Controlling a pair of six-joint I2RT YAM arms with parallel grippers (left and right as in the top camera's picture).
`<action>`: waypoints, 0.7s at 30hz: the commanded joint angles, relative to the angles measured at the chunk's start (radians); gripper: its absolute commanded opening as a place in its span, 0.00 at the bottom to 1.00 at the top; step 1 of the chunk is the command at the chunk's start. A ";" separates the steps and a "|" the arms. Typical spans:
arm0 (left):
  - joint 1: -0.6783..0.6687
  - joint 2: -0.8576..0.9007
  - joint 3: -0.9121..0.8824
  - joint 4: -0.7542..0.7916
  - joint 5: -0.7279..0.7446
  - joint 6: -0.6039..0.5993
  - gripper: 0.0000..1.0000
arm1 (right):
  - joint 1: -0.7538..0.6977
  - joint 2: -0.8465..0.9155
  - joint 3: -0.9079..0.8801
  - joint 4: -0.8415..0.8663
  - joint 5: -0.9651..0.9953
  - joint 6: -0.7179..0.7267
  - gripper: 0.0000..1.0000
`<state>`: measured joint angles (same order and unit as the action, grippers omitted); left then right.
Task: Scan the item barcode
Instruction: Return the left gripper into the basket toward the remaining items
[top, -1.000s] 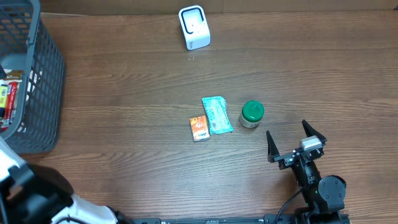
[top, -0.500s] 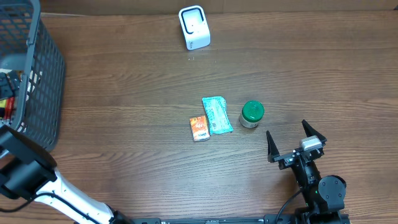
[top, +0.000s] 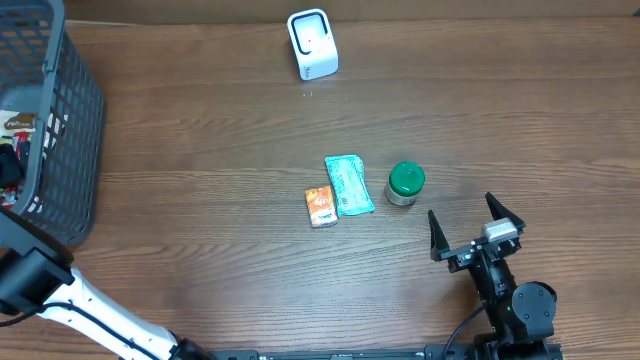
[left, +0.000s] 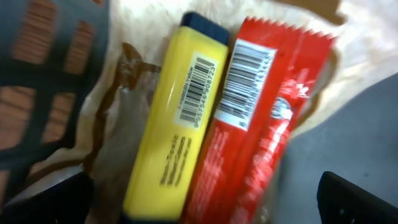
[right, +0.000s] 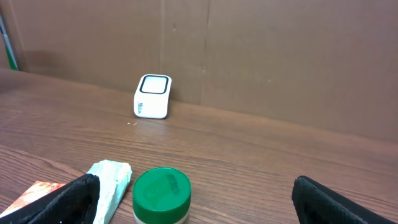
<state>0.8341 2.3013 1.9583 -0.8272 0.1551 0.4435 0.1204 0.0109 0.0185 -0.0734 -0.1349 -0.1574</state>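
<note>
The left gripper (left: 205, 200) hung wide open in the basket (top: 70, 130) over a yellow tube (left: 171, 118), barcode up, blurred print perhaps "Non-Toxic", touching a barcoded red packet (left: 252, 130). The right gripper (top: 461, 206) hung open above the table.

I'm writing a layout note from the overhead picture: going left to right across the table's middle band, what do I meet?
Left to right: grey basket → orange box → teal packet → green-lidded jar → right gripper, open.
</note>
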 joint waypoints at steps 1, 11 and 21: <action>0.000 0.060 0.002 0.018 0.059 0.036 1.00 | 0.002 -0.007 -0.011 0.003 -0.008 -0.001 1.00; -0.003 0.114 0.002 -0.056 0.060 0.035 0.57 | 0.002 -0.007 -0.011 0.003 -0.008 -0.001 1.00; -0.004 0.113 0.002 -0.089 0.060 0.019 0.04 | 0.002 -0.007 -0.011 0.003 -0.008 -0.001 1.00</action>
<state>0.8375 2.3554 1.9972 -0.8867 0.2100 0.4774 0.1204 0.0109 0.0185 -0.0738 -0.1352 -0.1577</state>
